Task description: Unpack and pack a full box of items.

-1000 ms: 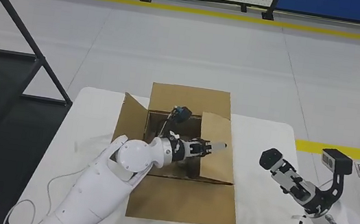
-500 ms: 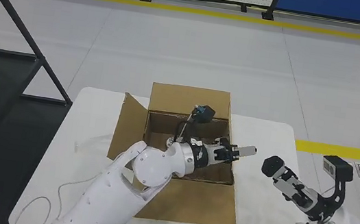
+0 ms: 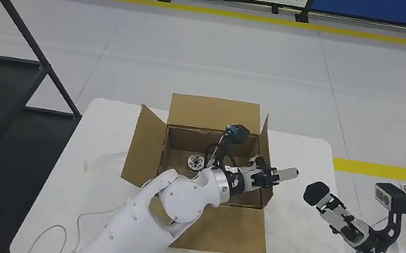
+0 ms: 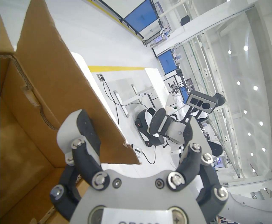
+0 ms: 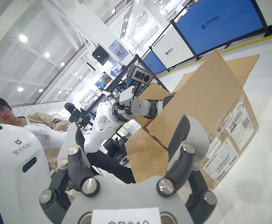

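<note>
The table [image 3: 288,240] carries the open box [image 3: 216,113] at centre. The left gripper [image 3: 275,172], jaws released, straddles the box's 3 o'clock flap [image 4: 63,84], likely to push it outward. The right gripper [image 3: 315,194] hangs spread and empty at 4 o'clock. A small round item [image 3: 196,161] lies inside.

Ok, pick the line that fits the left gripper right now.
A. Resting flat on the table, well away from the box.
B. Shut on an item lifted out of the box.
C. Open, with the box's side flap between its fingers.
C: the left wrist view shows the left gripper open, with the edge of the cardboard side flap passing between its fingers.
</note>
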`<act>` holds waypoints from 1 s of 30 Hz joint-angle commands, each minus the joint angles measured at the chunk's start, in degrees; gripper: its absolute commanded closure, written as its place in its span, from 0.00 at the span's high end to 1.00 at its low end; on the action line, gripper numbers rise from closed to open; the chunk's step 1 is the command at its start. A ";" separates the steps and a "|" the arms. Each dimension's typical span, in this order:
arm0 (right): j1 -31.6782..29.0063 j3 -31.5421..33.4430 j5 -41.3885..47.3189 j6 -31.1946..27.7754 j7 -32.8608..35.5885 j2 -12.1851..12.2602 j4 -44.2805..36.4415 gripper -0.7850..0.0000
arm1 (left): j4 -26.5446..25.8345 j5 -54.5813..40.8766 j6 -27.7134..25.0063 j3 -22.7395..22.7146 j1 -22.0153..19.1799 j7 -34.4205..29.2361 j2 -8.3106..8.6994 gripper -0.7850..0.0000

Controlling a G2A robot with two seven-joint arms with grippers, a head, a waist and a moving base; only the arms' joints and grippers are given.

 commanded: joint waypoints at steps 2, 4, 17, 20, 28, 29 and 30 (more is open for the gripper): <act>0.00 0.00 0.00 -0.01 0.00 0.00 0.00 1.00 | 0.00 -0.01 -0.01 0.01 0.00 0.00 0.00 1.00; -0.47 0.33 -0.25 0.82 -1.53 0.05 -0.40 1.00 | 0.00 -0.01 -0.01 0.01 0.00 0.00 0.00 1.00; -4.02 3.84 3.34 -0.40 -0.15 1.32 -1.05 1.00 | 2.23 -1.51 0.44 -0.11 -0.05 7.37 -1.88 1.00; -5.08 4.73 4.37 -1.15 0.13 1.58 -0.85 1.00 | 6.14 -3.36 0.30 1.96 -2.78 8.07 -3.38 1.00; -7.99 6.41 6.73 -2.99 -0.19 2.09 -0.49 1.00 | 17.17 -6.40 -0.85 7.58 -9.63 7.83 -7.70 1.00; -8.24 6.59 7.07 -3.15 -0.03 2.17 -0.49 1.00 | 18.54 -7.00 -1.02 8.17 -10.27 7.25 -8.24 1.00; -8.45 6.68 7.45 -3.27 0.18 2.25 -0.51 1.00 | 20.00 -7.68 -1.21 8.67 -10.90 6.43 -8.74 1.00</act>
